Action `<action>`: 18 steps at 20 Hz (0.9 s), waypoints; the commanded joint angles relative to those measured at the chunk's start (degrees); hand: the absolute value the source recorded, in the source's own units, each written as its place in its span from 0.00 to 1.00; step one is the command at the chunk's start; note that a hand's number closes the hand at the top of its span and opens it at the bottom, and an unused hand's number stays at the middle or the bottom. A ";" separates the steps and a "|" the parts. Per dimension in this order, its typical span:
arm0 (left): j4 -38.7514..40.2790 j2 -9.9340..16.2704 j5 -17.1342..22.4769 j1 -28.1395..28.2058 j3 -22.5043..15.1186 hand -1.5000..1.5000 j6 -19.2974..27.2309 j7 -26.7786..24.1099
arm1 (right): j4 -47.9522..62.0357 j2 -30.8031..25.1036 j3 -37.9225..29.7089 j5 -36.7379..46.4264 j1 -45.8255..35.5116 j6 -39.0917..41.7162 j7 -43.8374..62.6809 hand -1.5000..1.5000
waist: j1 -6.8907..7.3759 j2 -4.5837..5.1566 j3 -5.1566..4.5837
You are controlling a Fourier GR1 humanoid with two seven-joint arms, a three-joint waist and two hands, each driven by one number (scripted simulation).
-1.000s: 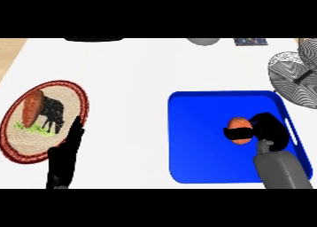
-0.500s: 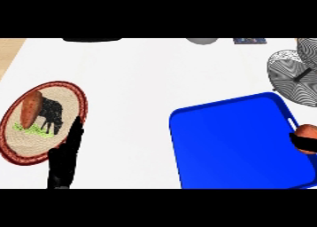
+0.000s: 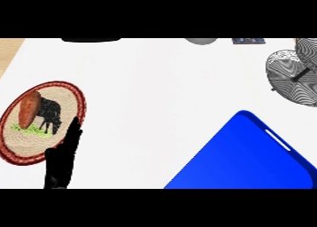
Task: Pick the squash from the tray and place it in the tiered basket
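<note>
Only the left hand (image 3: 62, 162) shows, fingers straight, beside the plate (image 3: 11, 148); the tray (image 3: 253, 159) looks tilted.

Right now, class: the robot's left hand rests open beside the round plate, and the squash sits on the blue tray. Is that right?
Not quite. The head view shows the blue tray bare and tilted, with no squash on it. The left hand does rest open beside the round plate.
</note>
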 commanded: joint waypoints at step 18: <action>3.78 -1.20 -1.26 -1.62 1.93 0.50 -2.70 -2.25 | 19.16 -20.19 -2.51 0.22 -28.38 9.35 4.11 1.00 | 2.56 0.89 -0.06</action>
